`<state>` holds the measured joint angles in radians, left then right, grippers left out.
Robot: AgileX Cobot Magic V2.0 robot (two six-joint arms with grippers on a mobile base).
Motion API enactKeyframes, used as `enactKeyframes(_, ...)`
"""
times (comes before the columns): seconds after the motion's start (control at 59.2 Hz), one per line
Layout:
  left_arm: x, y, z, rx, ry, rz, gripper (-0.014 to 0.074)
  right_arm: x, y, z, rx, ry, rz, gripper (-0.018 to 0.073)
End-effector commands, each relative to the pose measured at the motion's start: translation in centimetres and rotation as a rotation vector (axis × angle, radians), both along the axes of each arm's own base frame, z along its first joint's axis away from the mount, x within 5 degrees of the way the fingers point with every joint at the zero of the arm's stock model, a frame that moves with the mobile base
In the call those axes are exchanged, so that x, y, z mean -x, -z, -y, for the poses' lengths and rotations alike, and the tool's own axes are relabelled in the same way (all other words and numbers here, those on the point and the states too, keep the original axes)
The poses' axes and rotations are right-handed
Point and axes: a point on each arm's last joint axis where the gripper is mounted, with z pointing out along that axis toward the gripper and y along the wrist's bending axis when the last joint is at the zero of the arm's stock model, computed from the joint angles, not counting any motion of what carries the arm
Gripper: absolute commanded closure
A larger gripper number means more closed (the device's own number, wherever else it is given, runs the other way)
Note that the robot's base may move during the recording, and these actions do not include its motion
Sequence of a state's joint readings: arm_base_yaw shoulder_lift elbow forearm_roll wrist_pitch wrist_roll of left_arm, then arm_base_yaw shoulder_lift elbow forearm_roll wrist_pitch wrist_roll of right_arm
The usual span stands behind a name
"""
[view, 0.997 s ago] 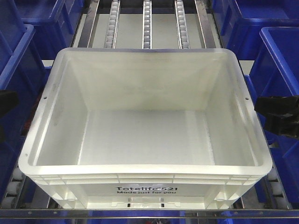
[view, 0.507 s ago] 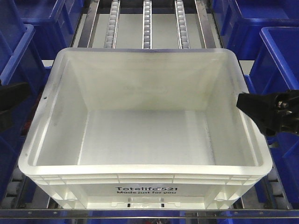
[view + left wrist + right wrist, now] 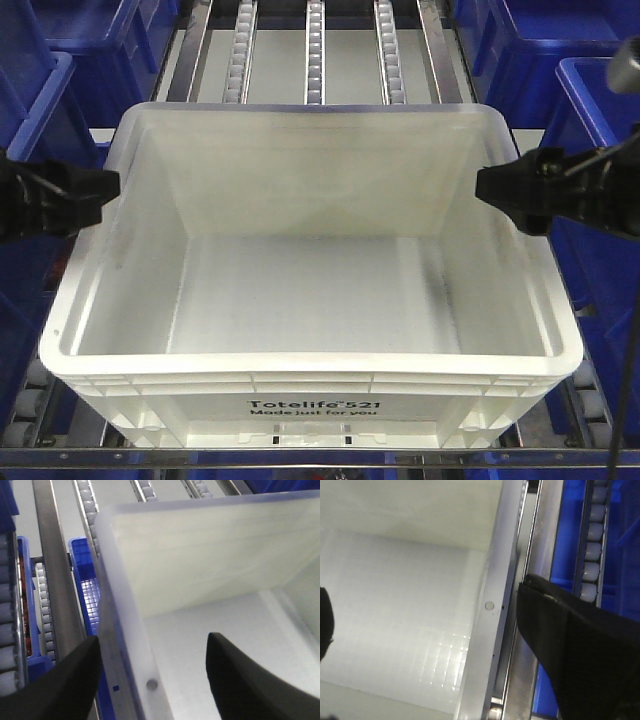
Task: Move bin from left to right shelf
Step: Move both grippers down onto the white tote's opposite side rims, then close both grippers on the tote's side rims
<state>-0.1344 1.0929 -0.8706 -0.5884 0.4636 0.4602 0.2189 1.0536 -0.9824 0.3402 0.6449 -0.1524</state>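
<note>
A large empty white bin marked "Totelife 521" sits on the roller shelf, filling the middle of the front view. My left gripper is at its left rim and my right gripper is at its right rim. In the left wrist view the left gripper is open, one finger outside the bin's left wall and one inside. In the right wrist view the right gripper is open, one finger outside the right rim and the other inside at the frame edge.
Blue bins stand close on both sides of the white bin, with more at the back corners. Roller tracks and steel rails run behind the bin. A steel rail lies right beside the right rim.
Both grippers have moved inward from the frame's sides, reaching the bin's left and right rims. The bin has not moved.
</note>
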Motion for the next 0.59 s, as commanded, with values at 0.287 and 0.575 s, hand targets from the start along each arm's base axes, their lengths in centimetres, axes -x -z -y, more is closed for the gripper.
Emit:
enactKeyframes(0.287, -3.0, -1.8, 0.6, 0.044, -0.010, -0.021, 0.0153, -4.2, -1.9, -0.8, 0.035, 0.010, -0.068, -0.0098)
enactKeyframes(0.575, -3.7, -0.5, 0.7, 0.024, 0.003, -0.087, 0.0153, -5.7, 0.2, -1.2, 0.054, 0.005, -0.178, -0.0089)
